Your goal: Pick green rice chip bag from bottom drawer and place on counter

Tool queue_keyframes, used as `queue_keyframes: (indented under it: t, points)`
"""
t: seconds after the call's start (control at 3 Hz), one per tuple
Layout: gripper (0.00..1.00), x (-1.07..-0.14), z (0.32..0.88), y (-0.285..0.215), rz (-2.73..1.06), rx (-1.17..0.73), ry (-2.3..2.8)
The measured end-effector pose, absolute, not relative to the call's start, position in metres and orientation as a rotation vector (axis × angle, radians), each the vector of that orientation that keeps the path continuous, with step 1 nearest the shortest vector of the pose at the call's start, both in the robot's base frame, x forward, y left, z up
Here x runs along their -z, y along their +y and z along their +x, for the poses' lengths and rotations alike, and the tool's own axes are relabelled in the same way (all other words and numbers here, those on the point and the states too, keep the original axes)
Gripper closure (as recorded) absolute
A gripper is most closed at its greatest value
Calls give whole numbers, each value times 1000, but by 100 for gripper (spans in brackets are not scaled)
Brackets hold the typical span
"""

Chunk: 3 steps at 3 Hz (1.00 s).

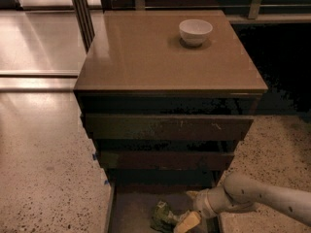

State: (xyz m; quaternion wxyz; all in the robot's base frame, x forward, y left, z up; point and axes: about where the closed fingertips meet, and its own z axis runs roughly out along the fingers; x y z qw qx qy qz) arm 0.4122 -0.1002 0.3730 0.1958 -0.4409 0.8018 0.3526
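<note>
The green rice chip bag (163,217) lies crumpled on the floor of the open bottom drawer (131,212), at the lower edge of the camera view. My gripper (185,210) reaches in from the right, low inside the drawer, just right of the bag. Its fingers are apart: one cream fingertip (188,222) rests against the bag's right edge and the other sits higher, near the drawer's back. The bag is not lifted. The counter (146,57) is the glossy brown top above.
A white bowl (195,31) stands at the back right of the counter. Two shut dark drawer fronts (167,127) sit above the open drawer. Speckled stone floor (43,169) lies to the left and right. A dark post (81,13) stands behind the counter's left corner.
</note>
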Motion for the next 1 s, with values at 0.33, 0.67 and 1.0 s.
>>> queue_keyframes:
  t: [0.33,0.67,1.0]
  points:
    - [0,-356,411,-96,-1207,-1021,2255]
    - [0,-349,416,-103,-1157,-1009,2302]
    - [0,-320,415,-113,-1106,-1027,2356]
